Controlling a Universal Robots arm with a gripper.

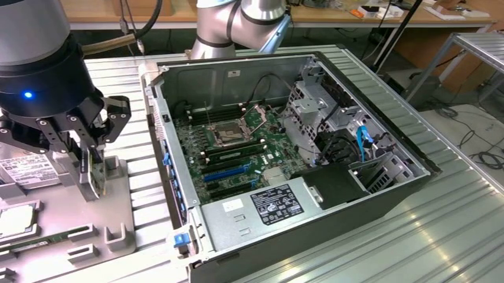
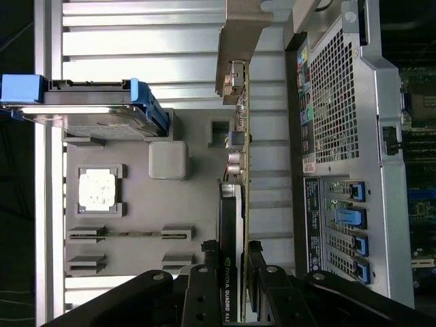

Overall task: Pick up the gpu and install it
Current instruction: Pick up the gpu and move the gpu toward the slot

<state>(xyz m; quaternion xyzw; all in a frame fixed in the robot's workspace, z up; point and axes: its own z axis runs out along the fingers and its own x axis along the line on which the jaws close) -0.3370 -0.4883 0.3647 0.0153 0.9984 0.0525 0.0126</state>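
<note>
**Gripping the gpu in its tray slot**

We are seeing the black multi-link gripper (image 2: 231, 253) drawn narrow onto the gpu (image 2: 231, 204), a thin flat dark card with a black heatsink face and a silver bracket at one end. One jaw is sitting against each broad face, and we are judging them to be in contact.

The card is standing on edge in a slot of the grey moulded parts tray (image 2: 136, 204), at nine o'clock in the exterior view.

We are judging the card light and stiff but fragile. The flat faces are the place to hold it, squarely and clear of the small components on the green board, since a skewed hold is likely to let it twist.

Farther off, at three o'clock from the tray, the open black-and-silver computer case (image 1: 417, 171) is lying on its side. Its green motherboard (image 1: 236, 147) is showing blue expansion slots (image 1: 224, 174) with nothing in them.
</note>
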